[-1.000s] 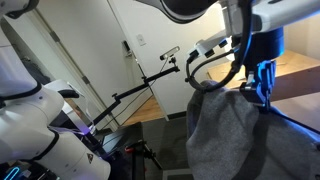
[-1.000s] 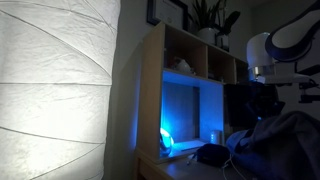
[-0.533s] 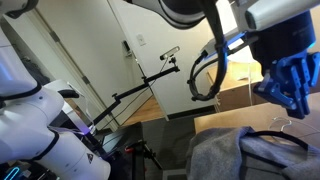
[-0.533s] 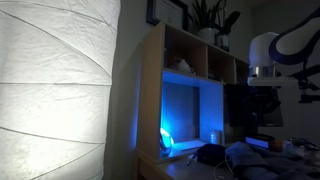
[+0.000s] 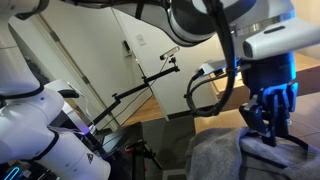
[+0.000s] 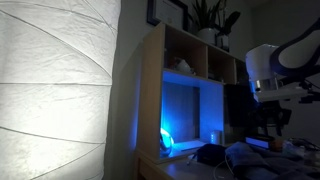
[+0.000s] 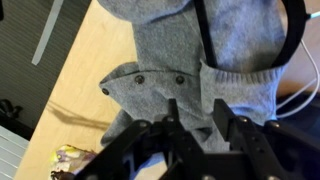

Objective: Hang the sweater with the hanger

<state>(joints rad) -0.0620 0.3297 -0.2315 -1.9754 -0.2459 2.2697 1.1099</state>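
Note:
A grey sweater [image 7: 165,40] lies crumpled on a wooden table [image 7: 80,70], its buttoned collar toward the camera. A black hanger [image 7: 203,30] lies on and partly inside it. My gripper [image 7: 195,118] is open directly above the collar area, fingers apart with grey fabric showing between them, gripping nothing. In an exterior view the gripper [image 5: 268,128] hangs just over the sweater heap [image 5: 215,160], with the hanger's black loop [image 5: 294,143] beside it. In the dark exterior view the arm [image 6: 265,85] stands over the sweater [image 6: 252,158].
A snack wrapper [image 7: 72,156] lies near the table edge, and a white cable [image 7: 300,92] runs past the sweater. A wooden shelf unit [image 6: 190,90] with blue light and a large paper lamp [image 6: 60,90] stand nearby. A camera stand [image 5: 140,88] is behind.
A second ago the sweater hung lifted at the gripper. It then dropped onto the table while the gripper opened. Now the open gripper has come down over it.

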